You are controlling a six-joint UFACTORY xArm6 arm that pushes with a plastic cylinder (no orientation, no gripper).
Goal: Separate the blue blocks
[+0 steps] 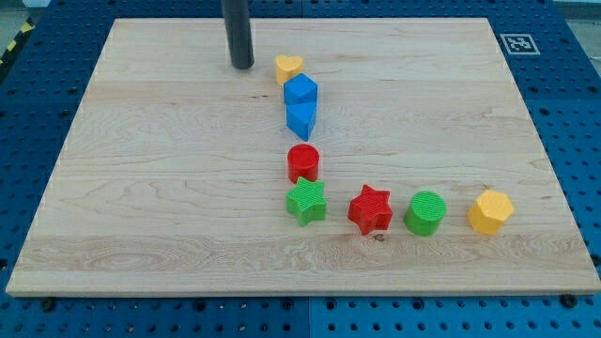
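Counting the blocks on the wooden board [141, 188] gives eight: two blue, two red, two green-or-yellow pairs as follows. The blue cube [301, 91] and the blue triangular block [300, 119] are the two blue ones; the red cylinder [303, 162] and the red star [370, 208] are the two red ones; the green star [306, 201] and the green cylinder [425, 212] are the two green ones; the yellow heart [288, 67] and the yellow hexagon [490, 210] are the two yellow ones, which brings the total to eight.

Taking the blue cube as the landmark, the blue triangular block sits directly toward the view's bottom of it and touches it. The yellow heart lies just beside the cube toward the view's top left, apparently touching its corner. The red cylinder is below the cube, past the triangular block, with a small gap. The green star is further below again, touching or nearly touching the red cylinder. The red star, green cylinder and yellow hexagon run in a row well below the cube and off toward the view's right.

My tip [242, 66] rests on the board up and to the view's left of the blue cube, near the yellow heart but apart from it, touching no block. The arm ends in a bare rod, so it grasps nothing.
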